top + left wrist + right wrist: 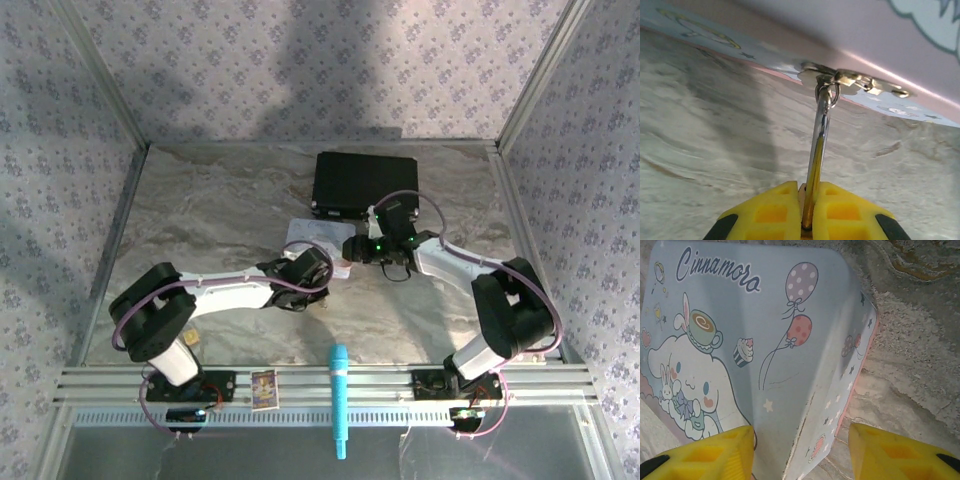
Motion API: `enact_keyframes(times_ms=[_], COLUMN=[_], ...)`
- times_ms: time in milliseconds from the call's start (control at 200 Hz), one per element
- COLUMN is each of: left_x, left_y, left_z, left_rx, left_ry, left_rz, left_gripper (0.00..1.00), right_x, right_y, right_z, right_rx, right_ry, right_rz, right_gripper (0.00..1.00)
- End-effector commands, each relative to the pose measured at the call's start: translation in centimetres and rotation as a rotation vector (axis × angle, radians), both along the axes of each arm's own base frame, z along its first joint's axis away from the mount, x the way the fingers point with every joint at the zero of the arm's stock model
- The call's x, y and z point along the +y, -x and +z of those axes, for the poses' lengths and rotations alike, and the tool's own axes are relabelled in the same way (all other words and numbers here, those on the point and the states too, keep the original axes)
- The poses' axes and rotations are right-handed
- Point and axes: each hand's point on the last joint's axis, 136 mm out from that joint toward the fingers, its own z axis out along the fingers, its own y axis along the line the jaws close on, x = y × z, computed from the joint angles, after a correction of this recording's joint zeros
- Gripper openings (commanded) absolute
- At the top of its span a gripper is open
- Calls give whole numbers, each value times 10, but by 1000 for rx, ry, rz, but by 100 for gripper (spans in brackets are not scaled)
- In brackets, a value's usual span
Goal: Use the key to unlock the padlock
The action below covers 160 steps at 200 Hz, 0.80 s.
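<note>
Left claw (810,222) is squeezed shut on the padlock (819,145). A bit of the gold body peeks out between the yellow fingers (772,212). The thin silver loop sticks out from the claw and hooks through the shiny clasp (855,82) on the side of the Cinnamoroll tin (880,30). So the padlock is at the near side of the tin, just above the gray table (700,125), and it locks the tin shut. I think the claw pinches the padlock so it cannot swing or flop. A wobbly lock would be hard to poke a key into.

From above, the tin sits in the middle of the table, with a black box (365,185) just past it on the far side.

To the right, the right claw (800,455) hangs over the tin's lid, the one with the white puppy and two balloons on it. Its two fingers (705,455) are half open, and it holds nothing. One corner of the tin lies in the gap between them. I think the claw is there to hold the tin steady, or it is just waiting. It has no key, so my guess is that the unlocking has not begun. This claw may need to fetch the key first.
</note>
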Motion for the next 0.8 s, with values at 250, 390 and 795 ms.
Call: enact_keyframes(times_ms=[250,390,795], left_x=[76,86,50], left_y=[10,5,11], left_z=[-12,-11,-22], left_rx=[76,86,50], left_ry=[-515,-619,-538], left_rz=[-139,-154,-164], left_gripper=[3,3,19], right_x=[-11,-9,-8], right_y=[6,7,10], right_z=[-27,-28,-42], right_rx=[69,78,107], right_ry=[80,75,76], right_rz=[-14,-11,-14], right_gripper=[51,50,50])
